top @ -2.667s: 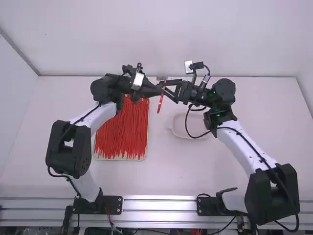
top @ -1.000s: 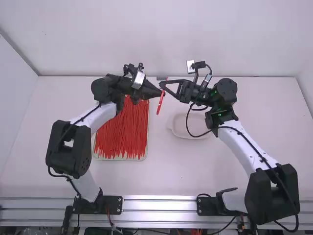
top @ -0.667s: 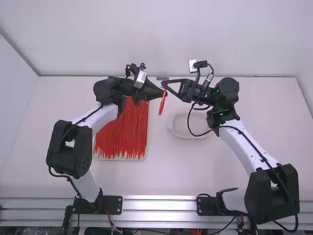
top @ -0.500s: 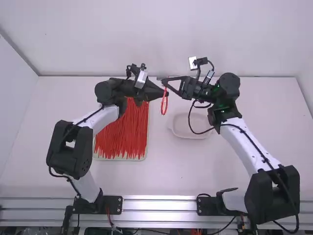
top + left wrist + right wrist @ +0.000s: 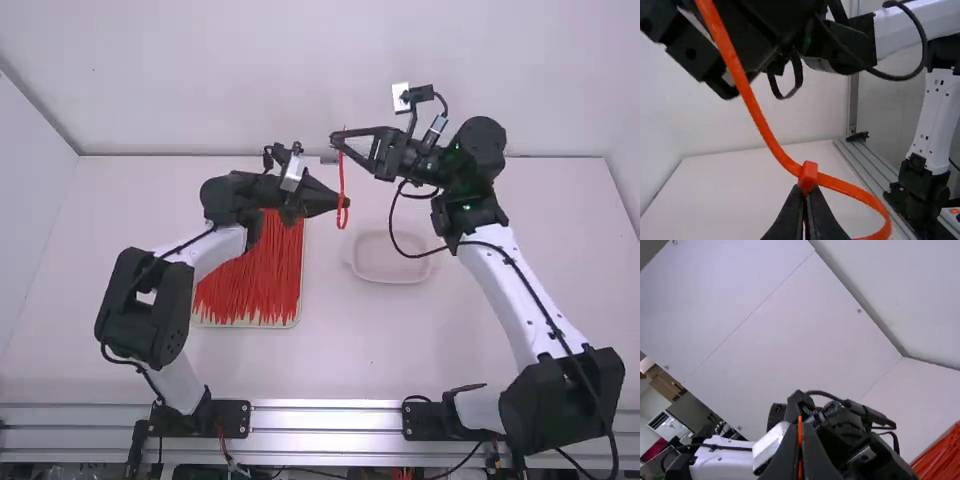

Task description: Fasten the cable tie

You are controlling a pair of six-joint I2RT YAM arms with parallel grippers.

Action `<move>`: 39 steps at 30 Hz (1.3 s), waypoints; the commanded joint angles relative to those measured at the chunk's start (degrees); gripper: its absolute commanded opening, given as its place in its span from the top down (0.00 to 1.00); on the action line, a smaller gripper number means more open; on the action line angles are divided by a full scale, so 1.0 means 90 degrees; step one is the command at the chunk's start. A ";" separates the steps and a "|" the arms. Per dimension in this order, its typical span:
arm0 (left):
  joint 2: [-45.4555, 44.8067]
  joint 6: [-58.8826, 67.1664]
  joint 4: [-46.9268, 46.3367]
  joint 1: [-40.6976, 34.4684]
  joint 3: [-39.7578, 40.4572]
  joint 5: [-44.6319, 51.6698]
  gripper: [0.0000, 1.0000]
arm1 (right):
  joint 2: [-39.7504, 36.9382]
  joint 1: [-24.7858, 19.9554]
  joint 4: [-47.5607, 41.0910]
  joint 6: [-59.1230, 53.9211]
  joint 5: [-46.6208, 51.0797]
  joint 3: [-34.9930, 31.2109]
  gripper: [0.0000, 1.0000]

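A red cable tie (image 5: 342,192) hangs in the air between the two grippers, above the table's far middle. Its tail (image 5: 745,92) runs through the head (image 5: 808,172) and a loop (image 5: 860,195) curls away below. My left gripper (image 5: 343,204) is shut on the tie at its head; the left wrist view shows the left gripper (image 5: 803,196) pinching just under the head. My right gripper (image 5: 342,137) is higher up and shut on the tail's end; in the right wrist view a thin red strip (image 5: 799,440) sits between the closed fingers of the right gripper (image 5: 800,452).
A tray (image 5: 250,318) heaped with many red cable ties (image 5: 255,265) lies on the table left of centre, under the left arm. A shallow white dish (image 5: 392,257) sits below the right arm. The left arm (image 5: 740,452) shows in the right wrist view.
The right gripper has risen and pulled the tail upward, drawing the tie through its head. The left gripper has shifted slightly right and lower, still holding the head.
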 commanded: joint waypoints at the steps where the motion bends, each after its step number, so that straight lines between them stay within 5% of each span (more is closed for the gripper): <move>1: -0.0032 0.0051 0.0005 -0.0153 -0.0245 0.0738 0.98 | -0.0087 -0.0066 0.0177 0.0117 0.0449 0.0653 1.00; 14: -0.0032 0.0095 0.0005 -0.0102 -0.0323 0.0687 0.98 | -0.0087 -0.0279 0.0063 0.0172 0.0469 0.0857 1.00; 17: -0.0032 0.0095 0.0005 -0.0092 -0.0323 0.0588 0.98 | -0.0087 -0.0311 -0.0015 0.0097 0.0245 0.0852 0.56; 23: -0.0034 0.0095 0.0010 0.0153 -0.0323 0.0464 0.98 | -0.0087 -0.0311 -0.1124 -0.0692 0.0109 0.0845 0.19; 39: -0.0034 -0.0194 0.0012 0.0901 0.0131 0.0425 0.98 | -0.0087 -0.0075 -0.4367 -0.2773 0.0109 0.0843 0.10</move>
